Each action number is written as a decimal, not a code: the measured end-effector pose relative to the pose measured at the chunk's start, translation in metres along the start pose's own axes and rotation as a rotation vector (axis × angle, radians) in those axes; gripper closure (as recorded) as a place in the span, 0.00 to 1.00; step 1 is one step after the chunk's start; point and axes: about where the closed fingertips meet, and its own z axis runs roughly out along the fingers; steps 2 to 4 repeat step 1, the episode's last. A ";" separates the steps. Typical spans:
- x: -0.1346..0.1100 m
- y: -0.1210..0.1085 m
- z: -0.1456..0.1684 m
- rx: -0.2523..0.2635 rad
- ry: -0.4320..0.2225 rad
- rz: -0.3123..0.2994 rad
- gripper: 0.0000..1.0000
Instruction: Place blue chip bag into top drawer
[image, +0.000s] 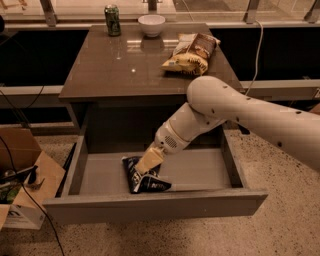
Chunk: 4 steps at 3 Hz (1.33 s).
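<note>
The blue chip bag (145, 181), dark navy with white lettering, lies on the smooth grey floor of the open top drawer (150, 209), left of its middle. My gripper (148, 163) reaches down into the drawer from the right. Its tan fingers are opening at the bag's upper edge. My white arm (240, 112) crosses over the drawer's right half and hides part of its back.
On the brown table (120, 70) above the drawer stand a yellow-and-brown chip bag (192, 52), a green can (112, 20) and a white bowl (151, 24). An open cardboard box (22, 175) with cables sits on the floor at the left.
</note>
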 end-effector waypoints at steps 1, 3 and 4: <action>0.000 0.001 0.001 -0.002 0.002 -0.002 0.00; 0.000 0.001 0.001 -0.002 0.002 -0.002 0.00; 0.000 0.001 0.001 -0.002 0.002 -0.002 0.00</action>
